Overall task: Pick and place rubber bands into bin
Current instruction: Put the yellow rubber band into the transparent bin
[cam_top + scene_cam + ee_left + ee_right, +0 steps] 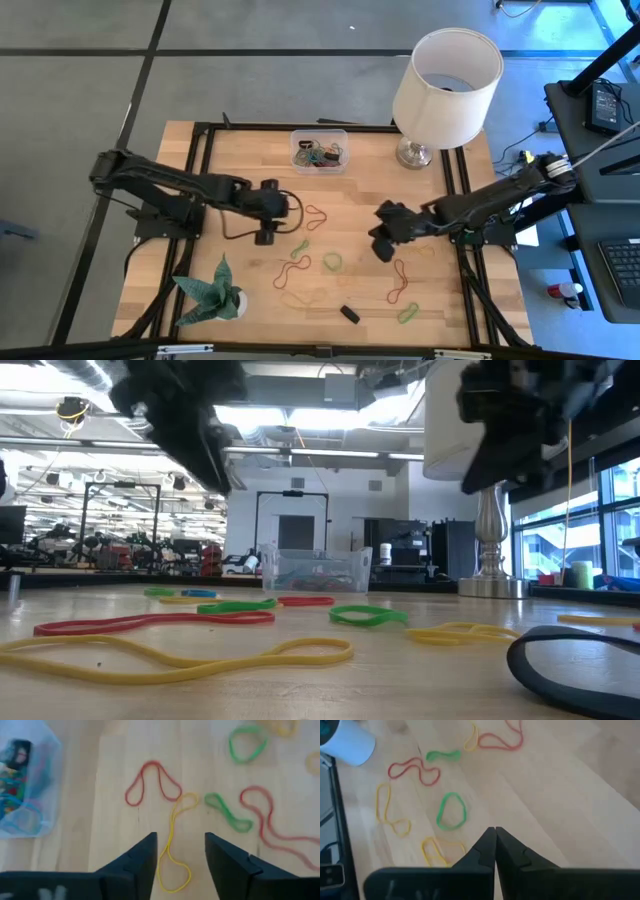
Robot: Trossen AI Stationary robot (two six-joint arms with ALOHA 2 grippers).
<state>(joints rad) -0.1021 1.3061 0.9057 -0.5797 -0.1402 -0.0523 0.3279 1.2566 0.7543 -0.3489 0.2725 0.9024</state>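
Lying flat mid-desk, the thin, limp, featherweight elastic rubber bands look best pinched across a single strand, the released left gripper straddling a yellow one, the right gripper clenched empty, the small clear plastic bin at the far edge.

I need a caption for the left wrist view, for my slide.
Open left gripper above a yellow rubber band, bin of bands nearby.
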